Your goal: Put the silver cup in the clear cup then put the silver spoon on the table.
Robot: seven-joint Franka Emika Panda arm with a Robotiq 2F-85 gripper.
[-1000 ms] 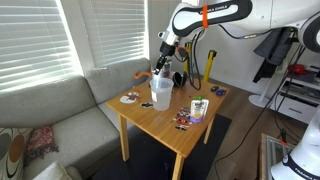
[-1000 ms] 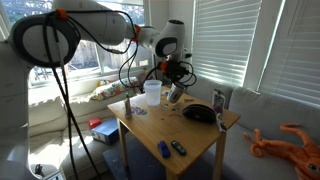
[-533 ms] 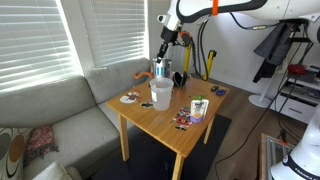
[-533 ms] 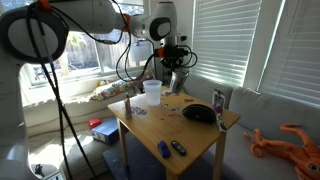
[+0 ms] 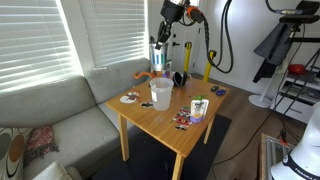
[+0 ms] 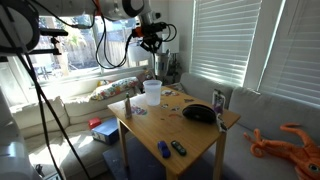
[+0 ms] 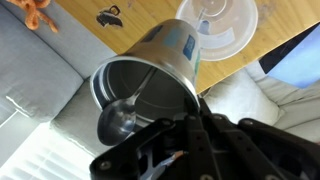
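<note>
— What is changing?
— The arm is lifting higher, the fingers (image 7: 205,135) clamping the silver cup (image 5: 157,52) by its rim, spoon (image 7: 120,120) inside.
— Meaning?
— It is hanging well above the clear cup (image 5: 161,93) on the table (image 5: 160,128); I judge the lowering is still coming.

Tool (image 5: 158,47) w/ silver cup (image 5: 157,60) rose, now well above clear cup (image 5: 161,93); arm higher.
</note>
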